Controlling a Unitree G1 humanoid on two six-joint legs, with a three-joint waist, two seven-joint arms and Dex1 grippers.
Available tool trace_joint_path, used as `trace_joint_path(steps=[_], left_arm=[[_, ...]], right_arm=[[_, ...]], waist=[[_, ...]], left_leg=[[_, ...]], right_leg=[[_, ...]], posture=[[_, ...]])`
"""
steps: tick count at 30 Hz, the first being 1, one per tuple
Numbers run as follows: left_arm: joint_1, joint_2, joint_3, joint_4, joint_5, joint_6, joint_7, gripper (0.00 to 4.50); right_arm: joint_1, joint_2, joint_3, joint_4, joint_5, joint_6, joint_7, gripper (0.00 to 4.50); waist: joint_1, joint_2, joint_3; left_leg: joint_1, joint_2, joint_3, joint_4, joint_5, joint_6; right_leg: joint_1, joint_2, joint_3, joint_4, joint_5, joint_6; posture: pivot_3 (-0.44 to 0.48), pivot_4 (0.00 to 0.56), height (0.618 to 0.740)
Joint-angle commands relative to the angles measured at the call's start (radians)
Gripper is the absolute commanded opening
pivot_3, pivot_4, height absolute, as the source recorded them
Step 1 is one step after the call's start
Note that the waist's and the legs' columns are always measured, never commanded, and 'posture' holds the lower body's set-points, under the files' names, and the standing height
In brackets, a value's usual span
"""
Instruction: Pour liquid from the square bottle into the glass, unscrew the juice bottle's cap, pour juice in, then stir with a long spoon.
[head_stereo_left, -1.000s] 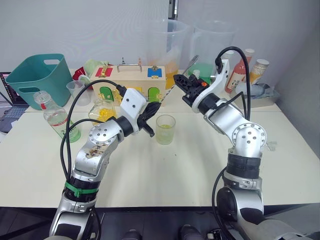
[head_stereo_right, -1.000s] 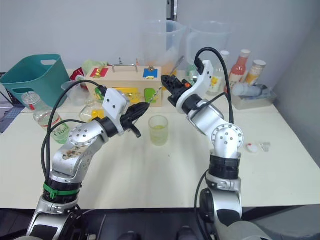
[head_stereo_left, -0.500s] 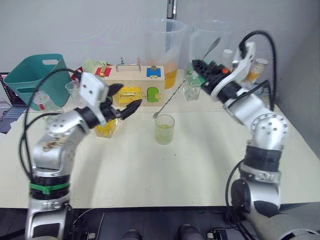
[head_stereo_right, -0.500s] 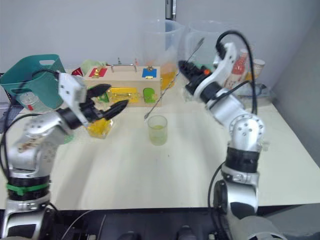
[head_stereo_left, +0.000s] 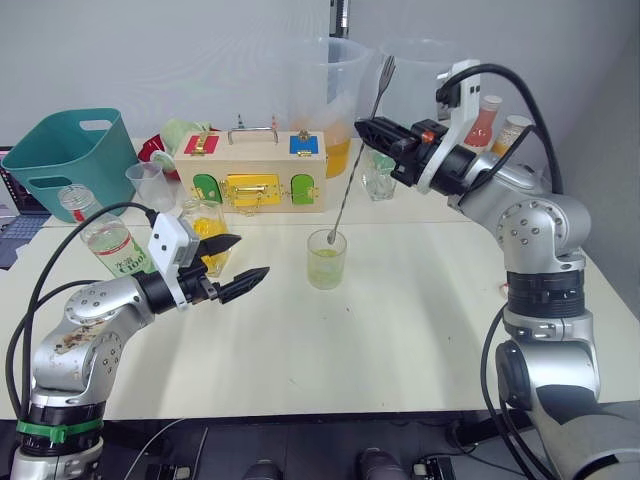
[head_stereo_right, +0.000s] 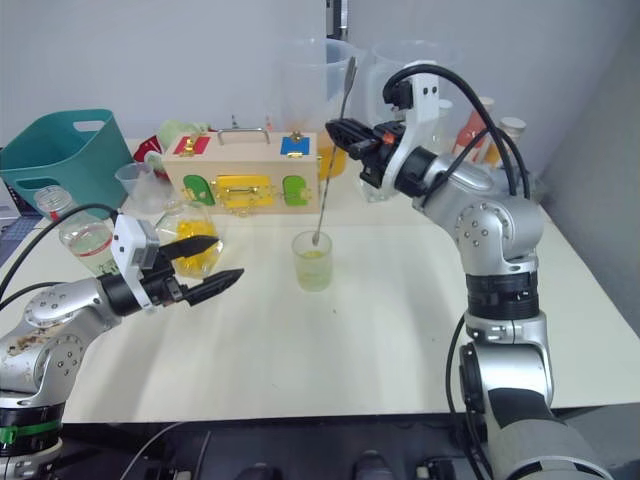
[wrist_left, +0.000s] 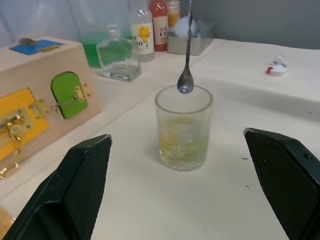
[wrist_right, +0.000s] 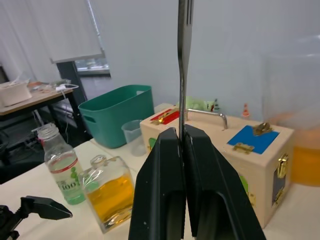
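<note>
Steel long spoon (head_stereo_left: 352, 160) near-upright, bowl down at the glass (head_stereo_left: 327, 259) rim, right jaws clamped, left jaws apart

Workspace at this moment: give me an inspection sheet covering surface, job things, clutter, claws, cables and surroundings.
Surface: pale table, no spills seen.
Job's things: glass holds yellowish liquid; long spoon tilted, its bowl at the glass rim; juice bottle uncapped, at the left; white cap lying apart.
Clutter: wooden latch box, teal bin, square bottle, big jugs.
Claws: right claw shut on the spoon; left claw open, holding nothing.
Cables: black cables loop over both arms.
Surroundings: grey wall.
</note>
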Motion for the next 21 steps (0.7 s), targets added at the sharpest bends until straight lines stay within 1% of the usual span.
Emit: trace_joint_path(steps=[1, 7, 10, 15, 17, 21], left_arm=[[0.012, 0.002, 0.008, -0.041, -0.006, -0.025, 0.005, 4.49], [0.045, 0.018, -0.019, -0.043, 0.003, -0.034, -0.033, 4.49], [0.055, 0.022, -0.021, -0.041, 0.006, -0.039, -0.038, 4.49], [0.070, 0.023, -0.030, -0.042, 0.018, -0.048, -0.036, 4.49], [0.068, 0.022, -0.043, -0.033, 0.031, -0.054, -0.035, 4.49], [0.057, 0.017, -0.058, -0.027, 0.041, -0.057, -0.030, 4.49]], right_arm=[[0.011, 0.004, 0.031, -0.030, -0.068, -0.040, 0.029, 0.00], [0.070, 0.013, 0.121, -0.057, -0.200, -0.101, 0.083, 0.00], [0.085, 0.016, 0.133, -0.066, -0.225, -0.106, 0.108, 0.00], [0.104, 0.047, 0.119, -0.092, -0.191, -0.062, 0.147, 0.00], [0.105, 0.085, 0.099, -0.080, -0.191, -0.085, 0.138, 0.00], [0.090, 0.119, 0.126, -0.028, -0.281, -0.170, 0.125, 0.00]], waist=[[0.000, 0.000, 0.000], [0.000, 0.000, 0.000], [0.000, 0.000, 0.000], [0.000, 0.000, 0.000], [-0.002, 0.000, 0.000], [-0.006, 0.000, 0.000]], left_leg=[[0.000, 0.000, 0.000, 0.000, 0.000, 0.000], [0.000, 0.000, 0.000, 0.000, 0.000, 0.000], [0.000, 0.000, 0.000, 0.000, 0.000, 0.000], [0.000, 0.000, 0.000, 0.000, 0.000, 0.000], [0.000, 0.000, 0.000, 0.000, 0.000, 0.000], [0.001, 0.000, 0.000, 0.000, 0.000, 0.000]], right_leg=[[0.000, 0.000, 0.000, 0.000, 0.000, 0.000], [0.000, 0.000, 0.000, 0.000, 0.000, 0.000], [0.000, 0.000, 0.000, 0.000, 0.000, 0.000], [0.000, 0.000, 0.000, 0.000, 0.000, 0.000], [0.000, 0.000, 0.000, 0.000, 0.000, 0.000], [0.000, 0.000, 0.000, 0.001, 0.000, 0.000]], posture=[[0.000, 0.150, 0.740], [0.000, 0.150, 0.740], [0.000, 0.150, 0.740], [0.000, 0.150, 0.740], [0.000, 0.150, 0.740], [0.000, 0.150, 0.740]])
